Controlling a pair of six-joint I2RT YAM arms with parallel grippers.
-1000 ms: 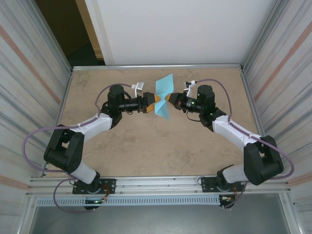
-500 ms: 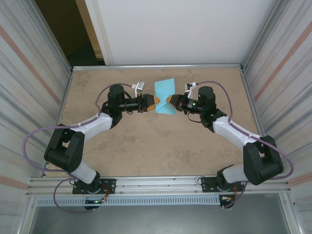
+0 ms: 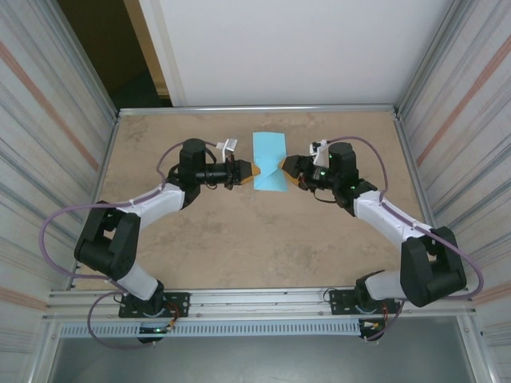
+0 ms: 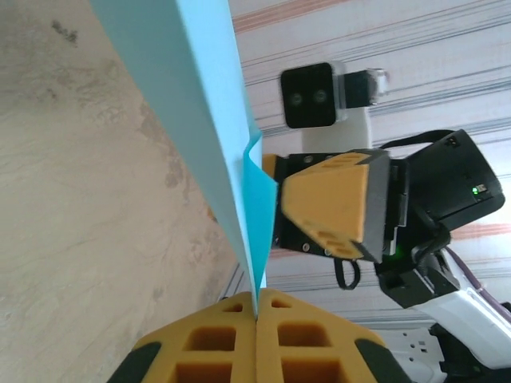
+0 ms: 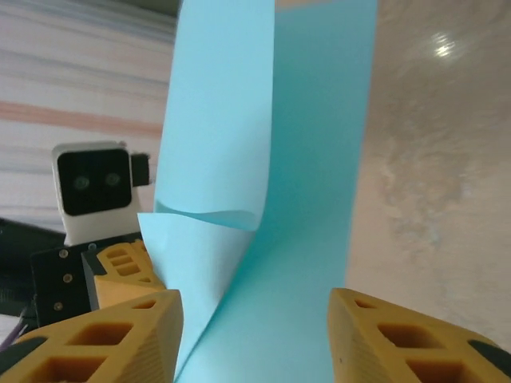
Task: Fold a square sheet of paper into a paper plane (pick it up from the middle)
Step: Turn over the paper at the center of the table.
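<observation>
the square sheet of paper (image 3: 270,152) is folded into a narrow light-blue strip and sits over the far middle of the bench (image 3: 200,239), between the two arms. seen from above, its long axis runs from near to far, away from the arm bases, with the near half slanting a little toward the right. both ends are blunt, straight edges, and the strip keeps about the same width where the tools meet it. whether it touches the bench i cannot tell.

the left tool (image 3: 249,170) comes in from the left and is clenched on the strip's left edge partway along. in the left wrist view its yellow fingers (image 4: 215,339) press together with the paper's edge (image 4: 200,104) pinched in the seam.

the right tool (image 3: 287,169) faces it from the right and is released. its two fingers (image 5: 399,335) stand apart, with the paper (image 5: 319,120) running between them and a curled fold near the left-hand finger.
</observation>
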